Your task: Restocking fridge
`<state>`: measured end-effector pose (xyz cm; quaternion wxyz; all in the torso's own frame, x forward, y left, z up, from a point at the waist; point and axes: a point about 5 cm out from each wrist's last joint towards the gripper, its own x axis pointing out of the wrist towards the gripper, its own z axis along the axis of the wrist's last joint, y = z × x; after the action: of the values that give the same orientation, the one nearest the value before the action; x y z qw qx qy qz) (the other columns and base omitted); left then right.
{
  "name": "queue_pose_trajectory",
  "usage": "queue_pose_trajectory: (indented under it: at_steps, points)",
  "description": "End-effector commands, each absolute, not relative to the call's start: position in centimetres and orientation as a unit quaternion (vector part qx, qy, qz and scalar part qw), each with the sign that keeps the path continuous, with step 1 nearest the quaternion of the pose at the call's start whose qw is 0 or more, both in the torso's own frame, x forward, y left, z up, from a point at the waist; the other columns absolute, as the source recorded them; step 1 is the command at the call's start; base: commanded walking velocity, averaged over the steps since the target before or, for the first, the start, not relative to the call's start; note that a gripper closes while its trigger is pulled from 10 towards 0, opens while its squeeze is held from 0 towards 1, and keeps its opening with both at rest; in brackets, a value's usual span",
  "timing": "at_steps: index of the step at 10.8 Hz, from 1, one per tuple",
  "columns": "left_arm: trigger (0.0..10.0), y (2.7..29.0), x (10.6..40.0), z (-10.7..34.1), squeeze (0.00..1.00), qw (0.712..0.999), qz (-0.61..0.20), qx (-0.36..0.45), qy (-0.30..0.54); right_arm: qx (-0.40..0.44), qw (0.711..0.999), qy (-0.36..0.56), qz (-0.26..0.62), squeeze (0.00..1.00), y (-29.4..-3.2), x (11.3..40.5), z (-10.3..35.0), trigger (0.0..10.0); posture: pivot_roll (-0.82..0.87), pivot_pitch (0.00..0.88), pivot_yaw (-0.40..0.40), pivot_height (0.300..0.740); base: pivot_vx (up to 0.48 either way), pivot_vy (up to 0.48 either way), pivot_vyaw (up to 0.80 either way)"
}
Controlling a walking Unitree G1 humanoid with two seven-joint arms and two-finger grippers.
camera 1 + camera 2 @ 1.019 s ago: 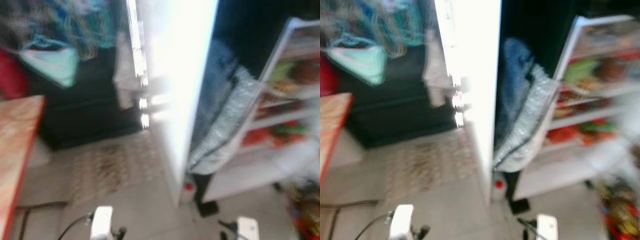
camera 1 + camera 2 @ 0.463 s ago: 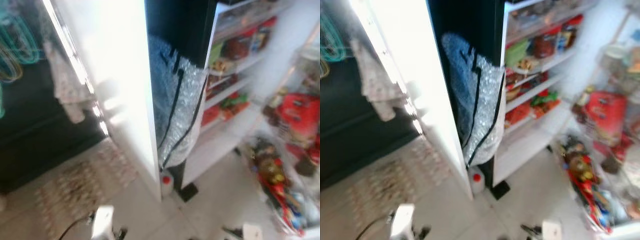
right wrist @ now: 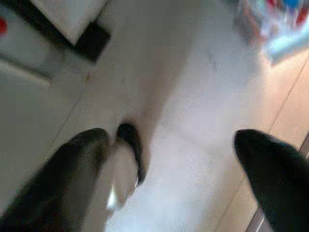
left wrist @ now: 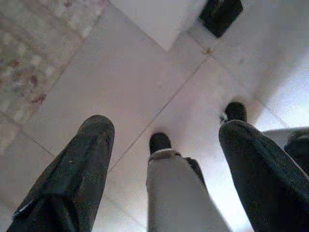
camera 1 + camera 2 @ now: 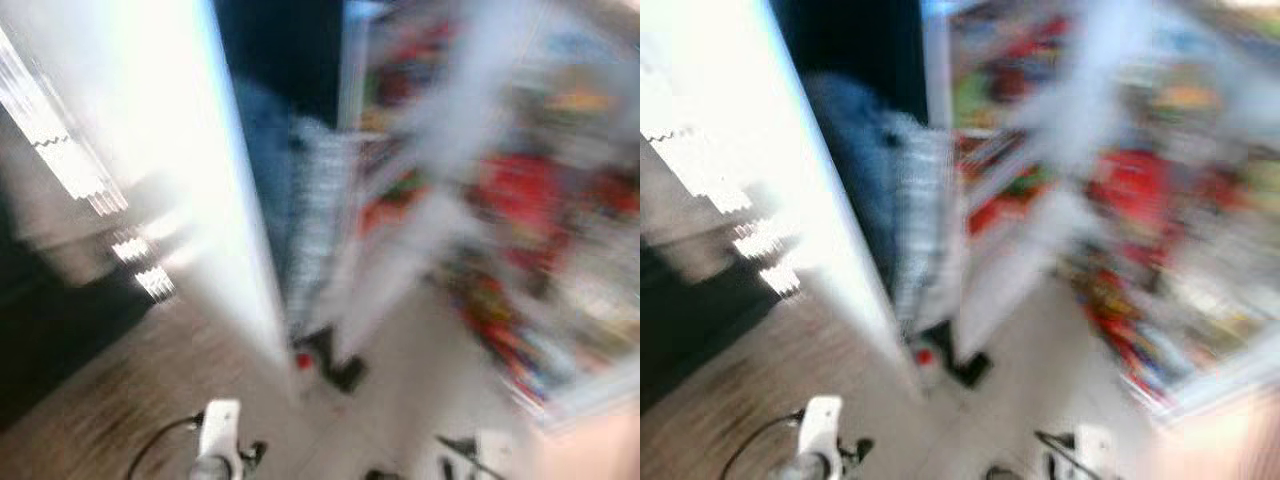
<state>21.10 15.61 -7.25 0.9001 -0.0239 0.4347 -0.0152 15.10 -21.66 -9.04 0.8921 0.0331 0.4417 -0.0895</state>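
The head views are heavily blurred. The fridge [image 5: 400, 190] stands open ahead, its shelves showing smears of red and green food. Its door rack [image 5: 520, 200] on the right holds red packets and bottles. A bright white panel [image 5: 170, 150] stands at the left. My left arm [image 5: 215, 440] and right arm [image 5: 490, 455] hang low at the bottom edge. My left gripper [image 4: 164, 126] is open over pale floor tiles, holding nothing. My right gripper [image 3: 171, 140] is also open and empty above the floor.
A silvery bubble-wrap bag [image 5: 315, 220] leans between the white panel and the fridge. A small red-capped bottle [image 5: 303, 360] and a black foot block [image 4: 221, 14] sit at its base. A patterned rug [image 4: 29, 63] lies to the left. A person's leg [image 4: 166, 179] shows below.
The camera has swung further right and the picture is more blurred, so the fridge shelves and door rack now sit nearer the middle. Both arms still hang low.
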Motion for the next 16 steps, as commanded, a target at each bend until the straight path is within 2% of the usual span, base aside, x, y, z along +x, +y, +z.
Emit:
queue_pose_trajectory:
  at_steps: [1,4,5,6,9,11,13,15,16]
  points:
    - [10.0,14.7,21.2,-7.3,0.00,0.893,-0.017,-0.026,0.448,0.033,0.882,0.461,-0.097,0.00,-22.1,13.9,-9.5,10.0,-0.14,0.178,0.083,0.740,0.000,0.000,-0.76]
    - [10.0,11.9,23.7,-5.8,0.00,0.901,-0.030,-0.031,0.432,0.034,0.882,0.459,-0.098,0.00,-22.1,13.9,-9.4,10.0,-0.15,0.184,0.082,0.740,0.000,0.000,-0.76]
    - [10.0,11.9,23.8,-5.7,0.00,0.901,-0.031,-0.030,0.432,0.033,0.883,0.456,-0.102,0.00,-22.2,14.0,-9.4,10.0,-0.15,0.183,0.082,0.740,0.000,0.000,-0.76]
    - [10.0,13.1,22.9,-6.3,0.00,0.898,-0.025,-0.028,0.439,0.031,0.884,0.454,-0.101,0.00,-22.2,14.1,-9.3,10.0,-0.15,0.180,0.082,0.740,0.000,0.000,-0.77]
    - [10.0,13.3,22.6,-6.5,0.00,0.897,-0.017,-0.030,0.441,0.016,0.894,0.433,-0.110,0.00,-22.8,15.0,-8.8,10.0,-0.16,0.169,0.083,0.740,0.000,0.000,0.00]
    - [10.0,13.3,22.4,-6.6,0.00,0.896,-0.016,-0.029,0.443,0.011,0.892,0.417,-0.173,0.00,-23.2,15.0,-8.6,10.0,-0.17,0.159,0.081,0.740,0.000,0.000,0.00]
    - [10.0,13.4,22.3,-6.7,0.00,0.896,-0.017,-0.027,0.444,-0.017,0.884,0.358,-0.301,0.00,-25.9,13.7,-7.7,10.0,-0.18,0.148,0.085,0.740,0.000,0.000,0.00]
    - [10.0,13.6,22.4,-6.6,0.00,0.896,-0.017,-0.023,0.442,-0.077,0.895,0.213,-0.384,0.00,-27.9,14.6,-4.2,10.0,-0.18,0.143,0.095,0.740,0.000,0.000,0.00]
    - [10.0,13.7,22.5,-6.6,0.00,0.897,-0.016,-0.022,0.441,-0.093,0.885,0.168,-0.424,0.00,-28.7,15.2,-2.6,10.0,-0.18,0.146,0.098,0.740,0.000,0.000,0.00]
